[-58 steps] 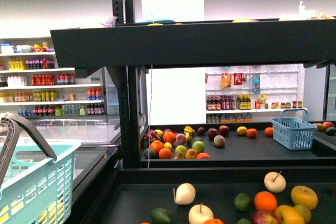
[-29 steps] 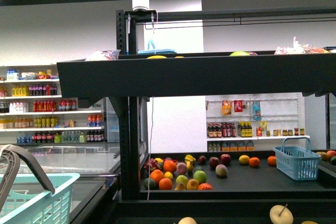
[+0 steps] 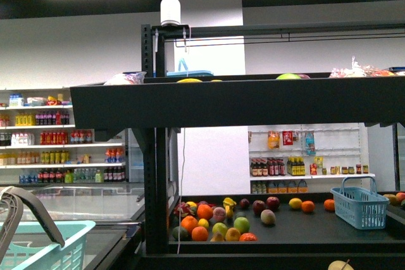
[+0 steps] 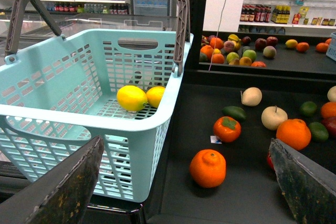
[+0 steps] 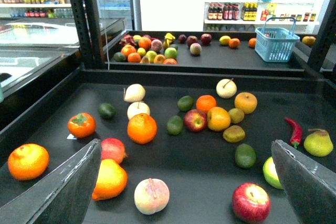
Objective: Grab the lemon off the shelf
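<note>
- Lemon (image 4: 132,98) is lying inside the light teal basket (image 4: 63,124), touching a second yellow fruit (image 4: 155,96); only the left wrist view is showing this.
- Front view is showing just a corner of that basket, plus the shelf (image 3: 240,102) with its upper black tray at eye level and a far tray of mixed fruit with a small blue basket (image 3: 359,205).
- Left gripper (image 4: 184,182) is hanging released, fingers wide apart, holding nothing, above the basket's edge and the near tray.
- Right gripper (image 5: 184,182) is also hanging released and empty over the near tray, where the right wrist view is showing oranges, apples, a pear (image 5: 318,142) and a red chili (image 5: 294,130).
- Neither gripper is appearing in the front view.
</note>
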### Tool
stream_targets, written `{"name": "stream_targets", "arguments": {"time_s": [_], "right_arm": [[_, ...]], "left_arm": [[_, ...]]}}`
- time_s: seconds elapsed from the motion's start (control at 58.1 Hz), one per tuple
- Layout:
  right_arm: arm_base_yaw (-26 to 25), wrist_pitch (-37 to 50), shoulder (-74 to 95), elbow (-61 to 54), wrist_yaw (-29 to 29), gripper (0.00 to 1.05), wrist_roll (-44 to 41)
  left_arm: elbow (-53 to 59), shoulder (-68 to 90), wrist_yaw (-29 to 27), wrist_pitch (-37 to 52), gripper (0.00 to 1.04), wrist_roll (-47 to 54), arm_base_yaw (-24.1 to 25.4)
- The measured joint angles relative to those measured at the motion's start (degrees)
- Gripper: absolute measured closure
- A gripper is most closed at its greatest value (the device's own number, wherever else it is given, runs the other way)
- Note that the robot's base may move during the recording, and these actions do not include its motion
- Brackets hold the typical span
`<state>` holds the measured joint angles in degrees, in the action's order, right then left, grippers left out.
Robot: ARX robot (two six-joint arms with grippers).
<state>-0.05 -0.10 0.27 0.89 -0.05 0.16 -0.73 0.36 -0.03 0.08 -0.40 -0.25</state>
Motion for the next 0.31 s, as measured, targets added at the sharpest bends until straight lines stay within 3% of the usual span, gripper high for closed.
{"name": "stream_targets", "arguments": {"time_s": [0.31], "right_arm": [[0.00, 0.00, 0.00, 0.00, 0.00, 0.07, 0.00]], "left_arm": [[0.00, 0.00, 0.02, 0.00, 0.08, 0.00, 0.00]]}}
